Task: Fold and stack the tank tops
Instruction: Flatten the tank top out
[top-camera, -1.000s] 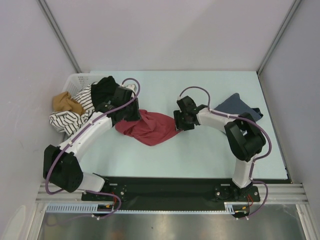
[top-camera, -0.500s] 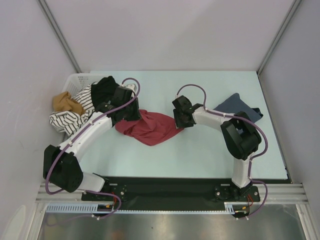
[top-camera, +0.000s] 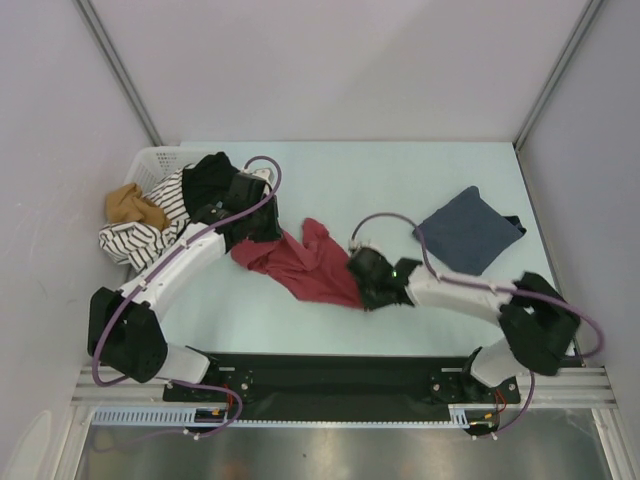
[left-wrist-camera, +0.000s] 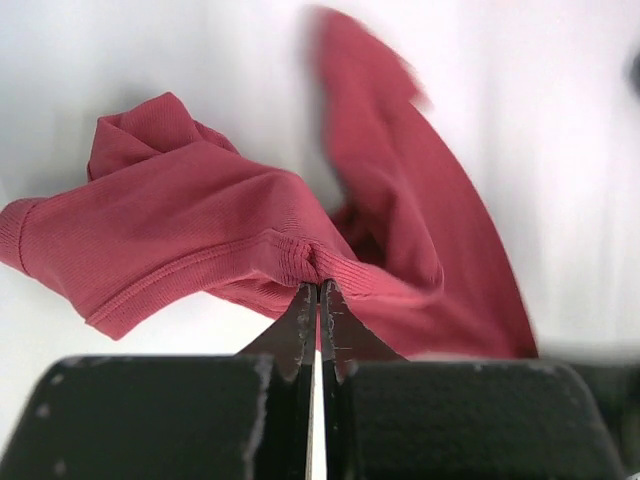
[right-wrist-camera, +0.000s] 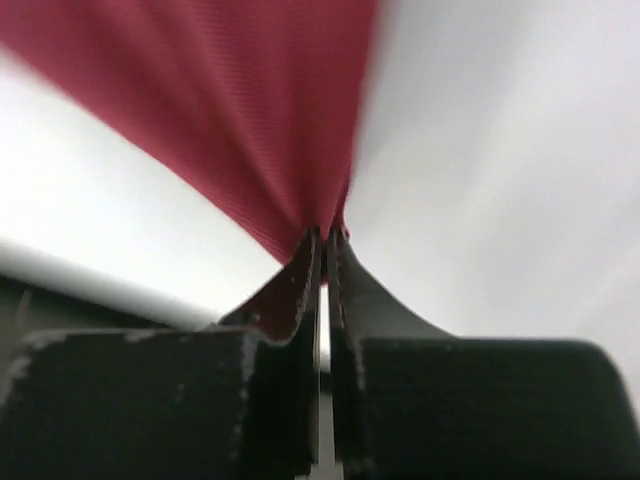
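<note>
The brick red tank top (top-camera: 310, 262) lies stretched across the middle of the table between both arms. My left gripper (top-camera: 262, 232) is shut on its ribbed hem (left-wrist-camera: 318, 262) at the upper left end. My right gripper (top-camera: 362, 282) is shut on the cloth's lower right corner (right-wrist-camera: 325, 225), which pulls taut away from the jaws. The slate blue-grey tank top (top-camera: 466, 230) lies folded into a square at the back right of the table, apart from both grippers.
A white basket (top-camera: 152, 160) at the back left holds a striped garment (top-camera: 150, 232), a tan one (top-camera: 134, 206) and a black one (top-camera: 208, 180), spilling over its rim. The right arm's cable (top-camera: 392, 222) arcs above the table near the folded blue-grey top.
My right gripper closed on the red top's right edge and pulled it toward the near edge, stretching the cloth. The right arm swung low and forward. The left gripper kept its hold.
</note>
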